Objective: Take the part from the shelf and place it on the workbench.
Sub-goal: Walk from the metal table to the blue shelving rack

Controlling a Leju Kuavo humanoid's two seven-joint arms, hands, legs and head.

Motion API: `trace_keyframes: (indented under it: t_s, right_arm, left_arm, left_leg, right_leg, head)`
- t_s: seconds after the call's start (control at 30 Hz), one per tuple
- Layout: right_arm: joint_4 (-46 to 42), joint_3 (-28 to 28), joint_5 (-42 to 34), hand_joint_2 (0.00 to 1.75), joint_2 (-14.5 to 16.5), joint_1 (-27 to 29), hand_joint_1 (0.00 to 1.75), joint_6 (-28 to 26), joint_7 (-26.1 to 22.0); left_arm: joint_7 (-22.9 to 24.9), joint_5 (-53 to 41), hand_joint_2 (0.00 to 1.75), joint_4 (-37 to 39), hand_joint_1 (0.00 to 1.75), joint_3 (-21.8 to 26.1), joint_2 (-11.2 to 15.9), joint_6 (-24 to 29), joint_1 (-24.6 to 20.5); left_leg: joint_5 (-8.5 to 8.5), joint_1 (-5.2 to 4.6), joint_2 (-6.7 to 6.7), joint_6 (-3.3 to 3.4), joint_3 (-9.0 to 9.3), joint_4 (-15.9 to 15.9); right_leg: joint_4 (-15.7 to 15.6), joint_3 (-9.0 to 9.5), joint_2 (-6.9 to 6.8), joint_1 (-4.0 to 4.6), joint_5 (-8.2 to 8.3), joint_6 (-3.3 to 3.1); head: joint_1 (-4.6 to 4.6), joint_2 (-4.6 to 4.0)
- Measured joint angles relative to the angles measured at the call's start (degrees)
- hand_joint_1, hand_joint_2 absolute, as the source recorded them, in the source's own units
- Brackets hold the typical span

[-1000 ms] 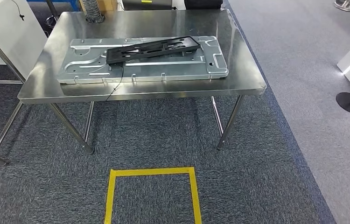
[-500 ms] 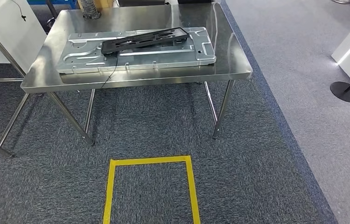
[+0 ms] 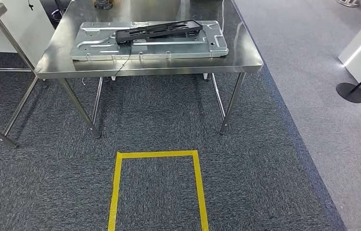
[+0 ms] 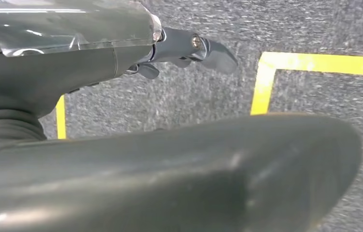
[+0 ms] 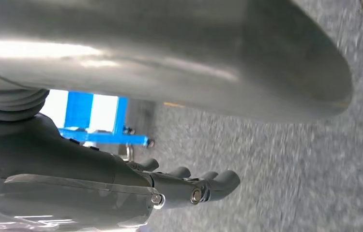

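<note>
Head cam high, looks fwd/down at desk (image 3: 149, 67) and yellow tape square (image 3: 157, 187). Wrist cams close behind hands, facing carpet; left shares the tape.

The table (image 3: 149, 67) is shiny silver steel, and on it a pale grey metal panel (image 3: 178, 47) carries a black plastic frame (image 3: 158, 30) with a thin black cord (image 3: 123, 61). The carpet (image 3: 48, 183) is speckled dark blue-grey, marked with a square outline of yellow tape (image 3: 157, 154), beside a lighter grey floor strip (image 3: 323, 96). Both hands, left (image 4: 189, 48) and right (image 5: 189, 186), are dark grey.
</note>
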Motion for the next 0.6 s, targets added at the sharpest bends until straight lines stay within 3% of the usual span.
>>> trace_keyframes:
  t_s: [0.03, 0.07, 0.13, 0.2, 0.23, 0.3, 0.37, 0.43, 0.5, 0.53, 0.57, 0.6]
  right_arm:
    - [0.1, -0.1, -0.2, 0.00, 0.0, 0.0, 0.00, 0.5, -0.3]
    - [0.2, -0.2, -0.5, 0.00, 0.1, 0.0, 0.00, 0.9, -0.5]
    - [0.2, -0.5, -1.0, 0.00, 0.2, 0.0, 0.00, 1.8, -1.1]
    - [0.2, -0.8, -1.6, 0.00, 0.2, -0.2, 0.00, 2.1, -1.6]
    - [0.2, -0.9, -1.8, 0.00, 0.3, -0.2, 0.00, 2.1, -1.8]
    - [0.2, -1.2, -2.2, 0.00, 0.4, -0.3, 0.00, 2.3, -1.9]
    - [0.3, -1.6, -2.8, 0.87, 0.6, -0.3, 0.00, 2.9, -2.0]
    - [0.3, -2.1, -3.3, 1.75, 0.7, -0.4, 0.00, 3.6, -2.0]
    - [0.4, -2.4, -3.5, 1.75, 0.7, -0.4, 0.00, 3.9, -1.8]
    - [0.4, -2.4, -3.5, 1.75, 0.7, -0.4, 0.00, 3.8, -1.6]
    - [0.4, -2.4, -3.5, 1.31, 0.7, -0.4, 0.00, 3.6, -1.4]
    - [0.4, -2.4, -3.5, 0.87, 0.7, -0.4, 0.00, 3.4, -1.3]
  left_arm:
    - [0.1, -0.2, 0.00, 0.0, 0.00, 0.0, 0.1, 0.0, 0.1]
    - [0.3, -0.2, 0.00, 0.0, 0.00, 0.0, 0.2, 0.0, 0.1]
    - [0.9, -0.3, 0.00, 0.0, 0.00, 0.0, 0.3, 0.2, 0.2]
    - [1.5, -0.3, 0.00, 0.0, 0.00, 0.0, 0.4, 0.4, 0.2]
    - [1.6, -0.3, 0.00, 0.0, 0.00, 0.0, 0.5, 0.5, 0.1]
    - [1.9, -0.3, 0.00, 0.0, 0.00, 0.0, 0.6, 0.8, 0.1]
    - [2.3, -0.3, 0.00, 0.0, 0.00, 0.0, 0.8, 1.1, 0.1]
    - [2.8, -0.5, 0.00, 0.0, 0.00, 0.0, 1.0, 1.4, 0.2]
    - [3.2, -0.9, 0.87, 0.0, 0.00, 0.0, 1.1, 1.5, 0.2]
    - [3.3, -1.0, 1.31, 0.0, 0.00, 0.0, 1.1, 1.6, 0.3]
    - [3.4, -1.2, 1.75, 0.0, 0.00, 0.0, 1.2, 1.7, 0.3]
    - [3.5, -1.3, 1.75, 0.0, 0.00, 0.0, 1.2, 1.8, 0.3]
  left_leg:
    - [0.35, -0.07, 0.00, -0.04, -0.51, 0.1]
    - [0.63, -0.12, -0.01, -0.11, -0.91, 0.2]
    - [1.01, -0.16, -0.05, -0.29, -1.32, 0.3]
    - [1.33, -0.27, -0.03, -0.67, -1.55, 0.5]
    - [1.50, -0.26, 0.00, -0.93, -1.63, 0.6]
    - [1.81, -0.25, 0.04, -1.53, -1.76, 0.5]
    - [0.87, -0.27, -0.10, -2.08, -2.23, 1.6]
    - [-2.72, -0.06, -0.27, -2.62, -4.67, 7.2]
    - [-6.45, 0.41, -0.31, -3.32, -8.20, 15.2]
    - [-6.92, 0.72, -0.31, -3.76, -9.11, 17.5]
    - [-6.21, 1.07, -0.31, -4.23, -8.96, 17.6]
    - [-4.47, 1.46, -0.30, -4.74, -7.64, 15.2]
  right_leg:
    - [2.0, -0.13, 0.00, -0.03, -0.56, 0.05]
    - [1.7, 0.92, 0.00, -0.03, -0.01, 0.01]
    - [-5.7, 6.47, 0.02, 0.11, 2.91, -0.48]
    - [-14.1, 11.82, 0.00, 0.48, 4.54, -1.29]
    - [-16.2, 13.01, -0.01, 0.67, 4.65, -1.62]
    - [-17.2, 13.15, -0.07, 0.73, 4.77, -2.09]
    - [-17.8, 13.12, -0.24, 0.39, 5.25, -2.74]
    - [-18.1, 12.87, -0.42, 0.16, 5.67, -3.24]
    - [-17.9, 12.39, -0.43, 0.20, 5.79, -3.46]
    - [-17.7, 12.20, -0.42, 0.19, 5.81, -3.49]
    - [-17.4, 12.02, -0.38, 0.11, 5.78, -3.46]
    - [-16.9, 11.84, -0.32, -0.03, 5.64, -3.33]
  head:
    - [0.00, 0.00]
    - [0.00, 0.00]
    - [0.00, 0.00]
    - [0.00, 0.00]
    - [0.00, 0.00]
    - [-0.01, 0.00]
    - [-0.01, 0.00]
    - [-0.02, 0.00]
    - [-0.02, 0.00]
    - [-0.02, 0.00]
    - [-0.02, 0.00]
    - [-0.01, 0.00]
